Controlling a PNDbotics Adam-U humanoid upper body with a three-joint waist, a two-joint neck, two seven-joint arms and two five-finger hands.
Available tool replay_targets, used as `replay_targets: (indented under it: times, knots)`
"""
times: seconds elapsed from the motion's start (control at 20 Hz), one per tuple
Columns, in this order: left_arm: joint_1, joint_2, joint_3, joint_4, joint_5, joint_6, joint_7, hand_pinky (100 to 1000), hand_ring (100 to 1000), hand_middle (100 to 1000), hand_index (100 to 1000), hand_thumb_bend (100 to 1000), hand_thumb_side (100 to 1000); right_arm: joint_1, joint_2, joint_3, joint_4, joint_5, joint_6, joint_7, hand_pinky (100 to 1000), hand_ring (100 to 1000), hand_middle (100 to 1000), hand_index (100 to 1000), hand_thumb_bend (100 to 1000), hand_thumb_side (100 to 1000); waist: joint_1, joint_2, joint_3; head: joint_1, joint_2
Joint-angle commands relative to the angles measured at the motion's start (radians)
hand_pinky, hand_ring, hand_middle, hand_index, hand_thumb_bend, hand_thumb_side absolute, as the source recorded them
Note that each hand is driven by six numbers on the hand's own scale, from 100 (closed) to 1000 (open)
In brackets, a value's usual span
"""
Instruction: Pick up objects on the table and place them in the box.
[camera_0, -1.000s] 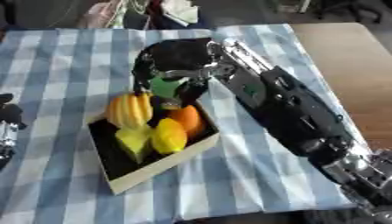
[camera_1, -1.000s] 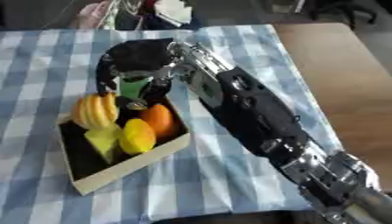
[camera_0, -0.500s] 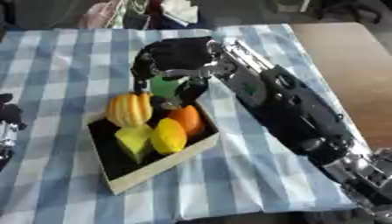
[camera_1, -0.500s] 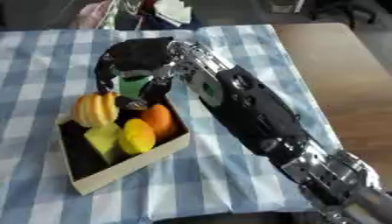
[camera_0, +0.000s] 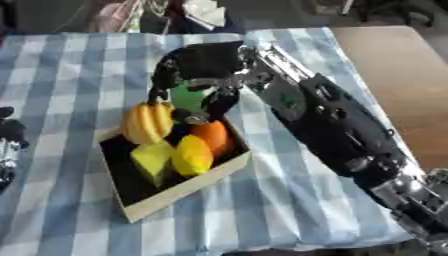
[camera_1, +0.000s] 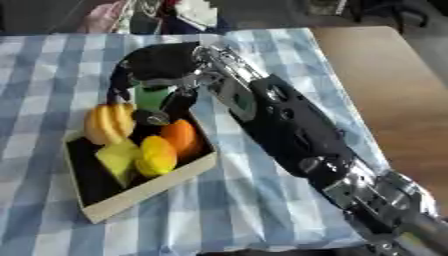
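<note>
My left hand (camera_0: 9, 135) rests idle at the far left edge, mostly cut off, so I cannot tell how its fingers lie. My right hand (camera_0: 199, 70) is curled around a green object (camera_0: 186, 95), held over the box's far corner. Below and left of my fingers sit the bananas (camera_0: 147, 121), a yellow block (camera_0: 154, 159), a lemon-like fruit (camera_0: 192, 155) and an orange (camera_0: 213, 137), all inside the box (camera_0: 179, 186). I judge this the placing step: next I should lower into the free space beside the orange and uncurl. My palm hides most of the green thing; perhaps a cup or a pepper.
</note>
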Motion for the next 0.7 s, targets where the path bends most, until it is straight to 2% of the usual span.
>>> replay_targets:
  times: [0.05,0.4,0.7]
  knots:
    - [-0.006,0.019,0.010,-0.014,-0.001,-0.002,0.002,732,528,582,788,224,657,-0.025,-0.022,-0.007,-0.012,-0.009,-0.136,0.149,829,771,590,802,100,170,-0.013,-0.031,0.000,-0.002,0.004]
    - [-0.004,0.019,0.011,-0.014,0.000,-0.002,0.003,732,528,583,788,225,657,-0.029,-0.032,-0.015,-0.023,-0.018,-0.136,0.154,831,777,608,819,100,169,-0.014,-0.032,-0.002,-0.003,0.004]
    - [-0.003,0.020,0.013,-0.013,0.001,-0.001,0.004,732,528,583,788,225,656,-0.040,-0.058,-0.044,-0.056,-0.044,-0.106,0.137,832,778,612,823,100,155,-0.014,-0.036,-0.004,0.000,0.004]
